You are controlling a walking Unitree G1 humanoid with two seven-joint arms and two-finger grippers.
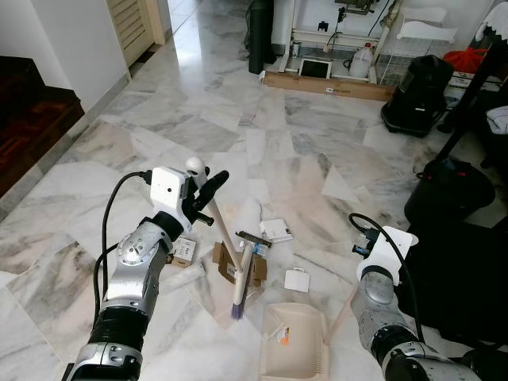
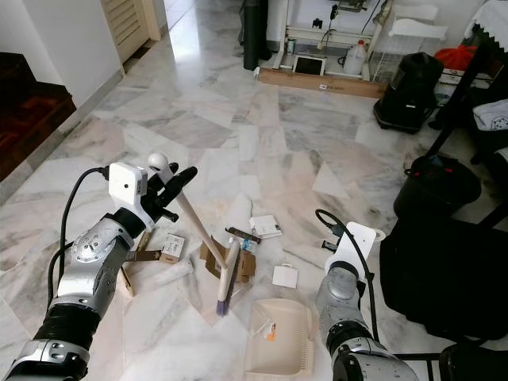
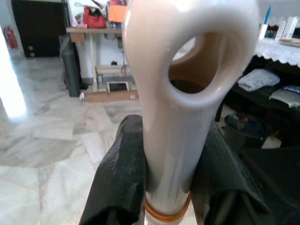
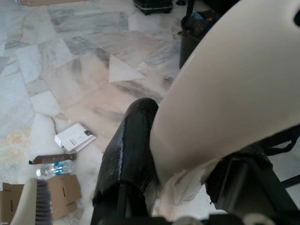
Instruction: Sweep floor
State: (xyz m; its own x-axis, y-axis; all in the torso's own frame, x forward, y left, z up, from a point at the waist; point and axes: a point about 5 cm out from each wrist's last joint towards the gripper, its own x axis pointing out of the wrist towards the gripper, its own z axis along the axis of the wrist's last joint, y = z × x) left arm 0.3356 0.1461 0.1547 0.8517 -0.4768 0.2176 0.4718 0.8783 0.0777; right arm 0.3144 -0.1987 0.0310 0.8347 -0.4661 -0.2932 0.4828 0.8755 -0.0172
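My left gripper is shut on the top of a beige broom handle, one black finger on each side. The broom slants down to its brush head, which rests on the marble floor among litter: torn cardboard, a brown wrapper, a white booklet, a white square and a small box. A beige dustpan lies on the floor just right of the brush. My right gripper is shut on the dustpan's cream handle.
Black bags stand close on the right and a black vacuum cleaner farther back. A long flat box and a jug sit by the far wall. Dark wooden steps are at the left. Open marble floor lies ahead.
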